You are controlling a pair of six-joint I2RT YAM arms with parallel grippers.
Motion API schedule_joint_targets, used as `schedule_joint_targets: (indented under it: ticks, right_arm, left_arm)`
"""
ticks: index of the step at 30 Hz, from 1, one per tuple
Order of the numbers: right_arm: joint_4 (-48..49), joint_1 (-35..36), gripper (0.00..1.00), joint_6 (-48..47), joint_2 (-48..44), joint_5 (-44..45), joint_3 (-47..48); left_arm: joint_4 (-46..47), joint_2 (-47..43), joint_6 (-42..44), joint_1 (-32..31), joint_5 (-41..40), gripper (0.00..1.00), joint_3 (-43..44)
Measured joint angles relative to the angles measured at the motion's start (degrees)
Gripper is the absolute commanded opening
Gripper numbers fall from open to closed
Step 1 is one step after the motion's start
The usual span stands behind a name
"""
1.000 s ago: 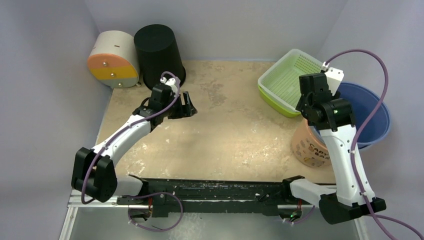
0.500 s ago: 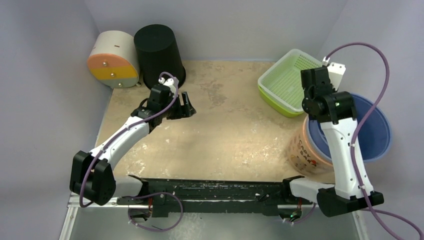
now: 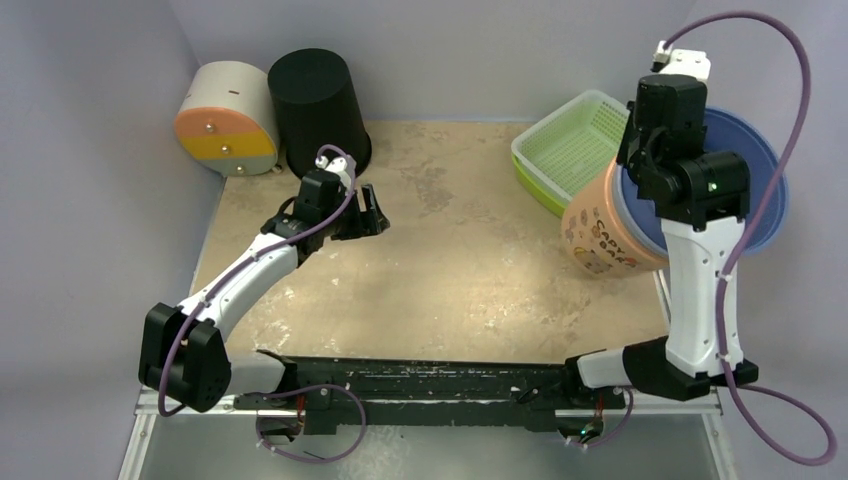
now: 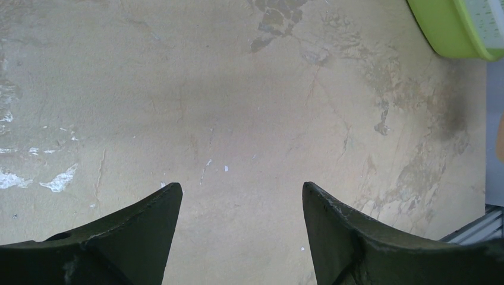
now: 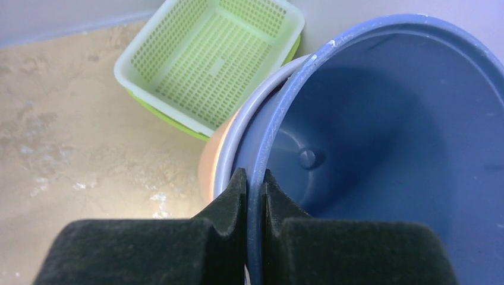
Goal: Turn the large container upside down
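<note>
- Two arms are working over a beige counter [image 3: 470,280]; the right hand [image 5: 255,178] is pinching shut on the rim of the large blue container [image 5: 380,136], one finger inside the rim and one outside.
- The large blue container is sitting at 3 o'clock of the counter, at its right edge, tilted steeply with its mouth facing toward 2 o'clock.
- It is nesting inside an orange printed tub [image 3: 598,235] with a pale lavender rim; the tub is tilting with it, base pointing toward 8 o'clock.
- Can't tell whether the tub's low edge is touching the counter.
- The right arm is standing tall, wrist up over the blue rim at its 11 o'clock side.
- The left hand [image 4: 241,193] is hanging open over bare counter at about 10 o'clock, gripping nothing, fingers well apart.
- A green mesh basket [image 5: 208,59] is lying at 1 o'clock, just beside the tub and blue container; can't tell if it is touching them.
- A black bucket [image 3: 320,105] is standing upside down at 11 o'clock by the back wall.
- A small white chest with three coloured drawers is standing upright just at 9 o'clock of the black bucket, touching or nearly so.
</note>
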Motion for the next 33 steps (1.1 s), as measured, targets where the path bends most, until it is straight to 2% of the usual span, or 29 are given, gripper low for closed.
schedule_joint_targets:
  ticks: [10,17,24,30,33]
  right_arm:
    - [0.63,-0.59,0.00,-5.73,3.37,-15.85,1.22]
    - [0.81,0.42,0.00,-6.71,4.31,-25.03,5.62]
    - [2.86,1.18,0.00,-6.49,5.05,-35.21,9.01]
    - [8.55,9.68,0.00,-5.05,8.11,-41.51,6.21]
    - [14.25,12.70,0.00,-3.98,10.29,-43.54,1.55]
  left_arm:
    - [-3.17,0.07,0.24,0.00,-0.20,0.72,2.93]
    - [-4.15,0.20,0.22,0.00,-0.39,0.72,9.16]
    - [-5.68,0.39,0.39,0.00,-0.52,0.72,11.72]
    - [-7.67,0.70,0.61,0.02,-1.01,0.72,14.08]
    - [-8.09,0.70,0.66,0.02,-1.29,0.72,16.15]
